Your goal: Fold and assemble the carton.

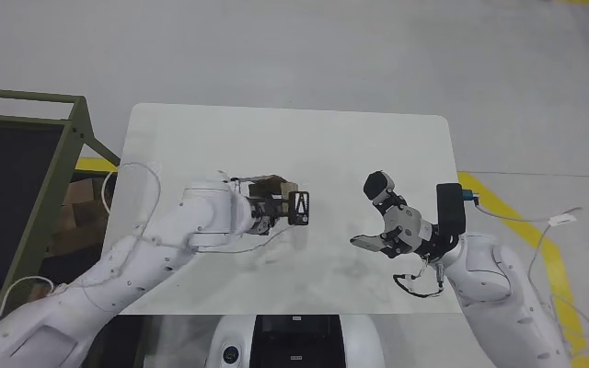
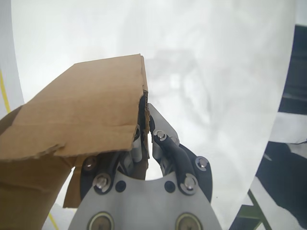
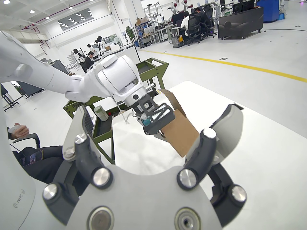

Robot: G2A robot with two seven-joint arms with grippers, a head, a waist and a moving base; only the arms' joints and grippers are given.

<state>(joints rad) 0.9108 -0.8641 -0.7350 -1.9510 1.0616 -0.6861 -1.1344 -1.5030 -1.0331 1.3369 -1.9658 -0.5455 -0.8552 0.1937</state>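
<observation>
The left gripper was closed tightly on one edge of the brown cardboard carton, over the left part of the white table. The right gripper stood wide open and held nothing, well apart from the carton.

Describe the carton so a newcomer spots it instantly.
Start at the white table. Toward its left side, the left gripper is shut on the carton: a partly folded piece of brown corrugated cardboard, the one brown thing against the white top.
</observation>
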